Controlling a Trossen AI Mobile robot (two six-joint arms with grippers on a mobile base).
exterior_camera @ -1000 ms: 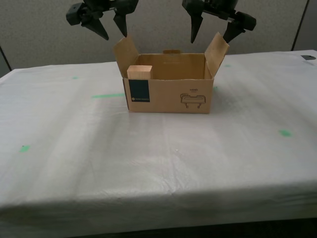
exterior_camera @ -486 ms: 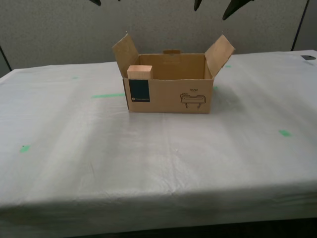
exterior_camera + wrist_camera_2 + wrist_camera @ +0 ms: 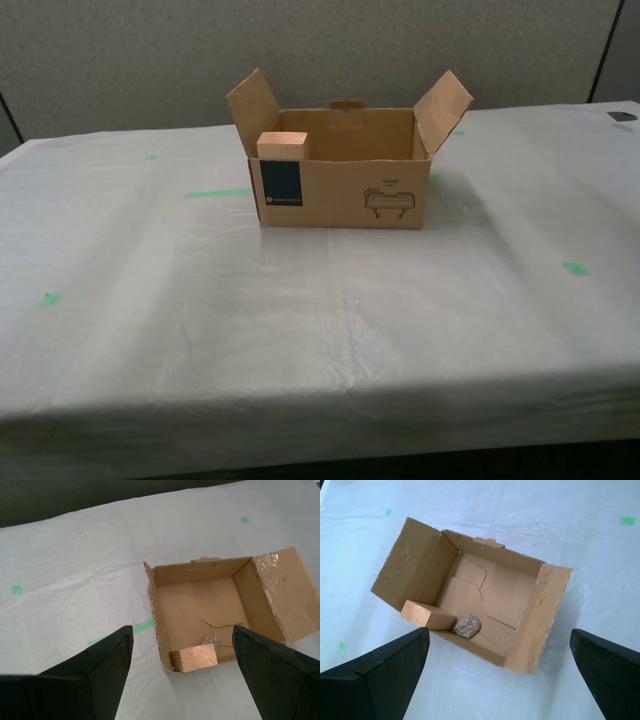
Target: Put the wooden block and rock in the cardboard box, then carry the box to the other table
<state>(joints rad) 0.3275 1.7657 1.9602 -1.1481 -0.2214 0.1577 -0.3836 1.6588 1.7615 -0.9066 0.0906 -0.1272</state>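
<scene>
Both grippers have left the exterior view since half a second ago — the cardboard box (image 3: 340,170) sits unmoved on the table (image 3: 300,330). Wrist views show my first gripper (image 3: 500,675) and my second gripper (image 3: 182,675) spread wide above it — wooden block (image 3: 427,615) and rock (image 3: 467,625) inside.

The cardboard box (image 3: 345,185) sits upright on the table (image 3: 300,330), the one with the pale, slightly wrinkled cover and a few green tape marks. It's plain brown corrugated, top open, both side flaps sticking up and splayed outward, slotted tab at the rear wall. Front face has a dark navy square label and a small line drawing.

The wooden block (image 3: 427,615) is inside the box, pale tan, brick-shaped, tucked into the front corner behind the label, its top poking above the rim. The rock (image 3: 467,626), small, lumpy and beige-grey, lies on the box floor right beside the block, against the front wall.
</scene>
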